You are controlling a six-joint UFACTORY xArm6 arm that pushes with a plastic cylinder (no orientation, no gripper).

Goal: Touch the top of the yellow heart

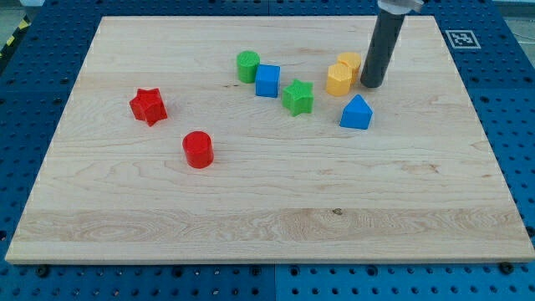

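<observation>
Two red plastic blocks, a star and a cylinder; two green, a cylinder and a star; two blue, a cube and a triangular block; two yellow blocks, one beside the other, shapes unclear; eight in all.

Wooden board carries eight blocks: red star and red cylinder left; green cylinder, blue cube, green star centre; two yellow blocks and a blue block right, my tip beside them.

The light is bright and even from above, the blocks cast only short soft shadows, and the wooden board looks sharp without glare.
</observation>
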